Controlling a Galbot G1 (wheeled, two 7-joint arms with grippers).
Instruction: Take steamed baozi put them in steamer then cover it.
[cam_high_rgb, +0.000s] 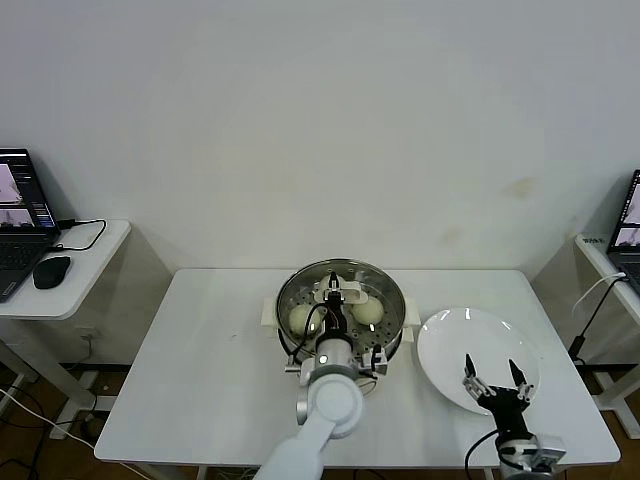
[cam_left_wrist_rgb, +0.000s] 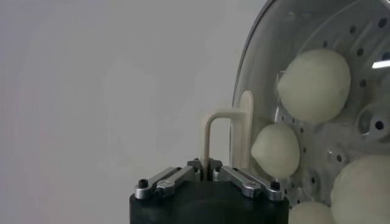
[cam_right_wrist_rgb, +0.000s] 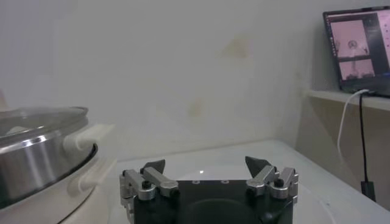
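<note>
With the round clear glass cover (cam_high_rgb: 338, 290) already lying over the shiny round stainless-steel steamer (cam_high_rgb: 385, 282), the step in hand looks like seating and letting go. The left gripper (cam_high_rgb: 337, 293) is pinched narrow on the cover's cream-white oblong handle (cam_left_wrist_rgb: 226, 134), directly above the basket's middle. Through the glass, the smooth cream-white steamed baozi (cam_left_wrist_rgb: 314, 85) sit on the perforated floor. Done well, the release would be a straight opening of the fingers and a vertical lift, so the rim is not dragged off the basket edge; whether the rim sits flush all round cannot be told. The right gripper (cam_high_rgb: 497, 382) hovers spread wide over the flat white plate (cam_high_rgb: 450, 345), well apart from the work.
</note>
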